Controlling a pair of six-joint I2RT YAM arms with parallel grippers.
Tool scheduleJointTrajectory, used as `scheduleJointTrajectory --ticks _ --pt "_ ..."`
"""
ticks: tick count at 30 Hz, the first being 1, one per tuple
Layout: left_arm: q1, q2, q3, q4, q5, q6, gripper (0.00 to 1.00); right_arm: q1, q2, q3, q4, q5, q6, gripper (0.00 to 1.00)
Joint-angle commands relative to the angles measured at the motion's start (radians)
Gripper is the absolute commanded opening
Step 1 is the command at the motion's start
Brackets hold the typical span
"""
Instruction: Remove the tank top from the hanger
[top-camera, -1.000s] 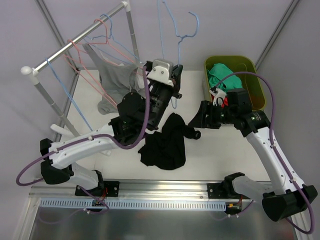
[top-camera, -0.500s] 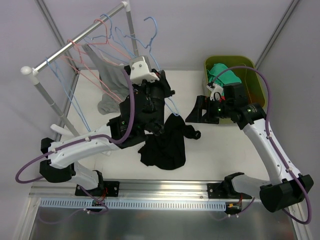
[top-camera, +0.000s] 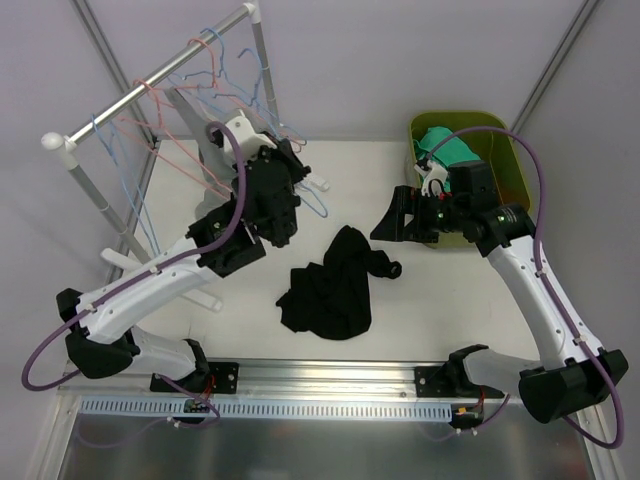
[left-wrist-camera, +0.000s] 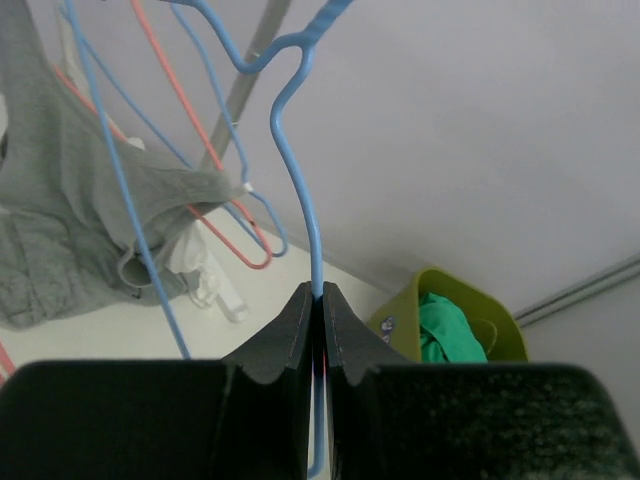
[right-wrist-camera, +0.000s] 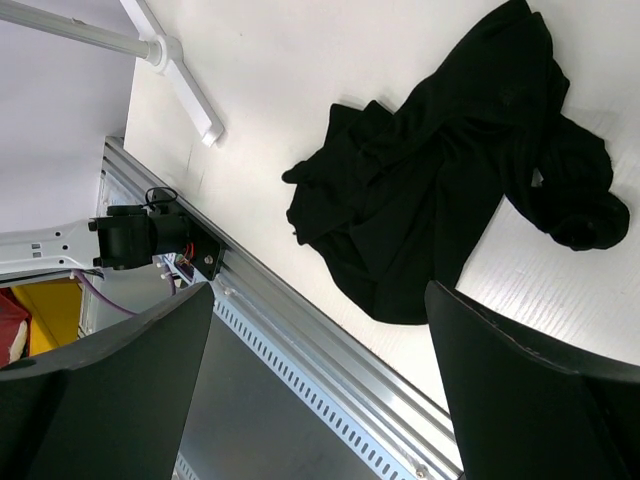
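The black tank top (top-camera: 330, 285) lies crumpled on the white table, off any hanger; it also shows in the right wrist view (right-wrist-camera: 440, 190). My left gripper (top-camera: 288, 160) is shut on the wire of a bare blue hanger (left-wrist-camera: 300, 170), held up beside the clothes rack (top-camera: 150, 75); its jaws (left-wrist-camera: 320, 295) pinch the wire. My right gripper (top-camera: 392, 222) is open and empty, hovering to the right of the tank top, its fingers (right-wrist-camera: 100, 380) spread wide.
A grey garment (left-wrist-camera: 50, 220) hangs on the rack among several pink and blue hangers. A yellow-green bin (top-camera: 500, 135) with green cloth (top-camera: 450, 150) stands at the back right. The rack's white foot (right-wrist-camera: 185, 85) lies on the table; a metal rail (top-camera: 320, 375) runs along the near edge.
My left arm has swung left toward the rack, carrying the blue hanger. The tank top stays on the table. My right arm pulled back slightly, then stayed put.
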Motion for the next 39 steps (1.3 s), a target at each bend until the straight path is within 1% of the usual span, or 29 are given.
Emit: scheduleJointTrajectory --ticks 1,3,6,7,8,14,15,21,23,28,30,32,35,39 --pt "0.086 -0.080 -0.028 -0.200 0.126 -0.303 0.00 0.008 0.005 0.048 0.005 -0.012 -0.005 0.93" --pt "0.094 -0.084 -0.027 -0.200 0.079 -0.290 0.00 0.010 0.006 0.051 0.000 -0.015 -0.004 0.93" --pt "0.140 -0.113 -0.054 -0.202 0.067 -0.295 0.00 0.013 0.011 0.057 -0.004 -0.013 -0.005 0.93" --pt "0.158 -0.123 -0.074 -0.200 0.073 -0.306 0.00 0.016 0.013 0.058 -0.006 -0.015 -0.007 0.96" --pt "0.177 -0.129 -0.080 -0.202 0.077 -0.307 0.00 0.016 0.016 0.060 -0.009 -0.013 -0.005 0.98" --pt "0.335 -0.144 -0.073 -0.200 0.149 -0.254 0.00 0.023 0.020 0.065 -0.017 -0.013 -0.005 0.99" --pt "0.382 -0.149 -0.073 -0.200 0.183 -0.255 0.00 0.025 0.022 0.068 -0.020 -0.015 -0.005 0.99" --pt "0.519 -0.146 -0.060 -0.200 0.281 -0.246 0.00 0.034 0.048 0.091 -0.036 -0.008 -0.013 1.00" --pt "0.557 -0.149 -0.076 -0.202 0.303 -0.267 0.00 0.039 0.059 0.094 -0.038 -0.007 -0.013 0.99" --pt "0.599 -0.149 -0.116 -0.207 0.335 -0.304 0.00 0.047 0.078 0.117 -0.040 -0.007 -0.011 0.99" --pt "0.623 -0.149 -0.126 -0.210 0.369 -0.313 0.00 0.051 0.088 0.123 -0.041 -0.007 -0.013 0.99" --pt "0.631 -0.150 -0.140 -0.211 0.366 -0.321 0.00 0.053 0.092 0.129 -0.041 -0.007 -0.013 0.99" --pt "0.634 -0.179 -0.174 -0.220 0.347 -0.333 0.00 0.056 0.097 0.129 -0.041 -0.002 -0.014 1.00" --pt "0.634 -0.274 -0.255 -0.242 0.315 -0.382 0.00 0.057 0.103 0.124 -0.041 0.004 -0.017 0.99"
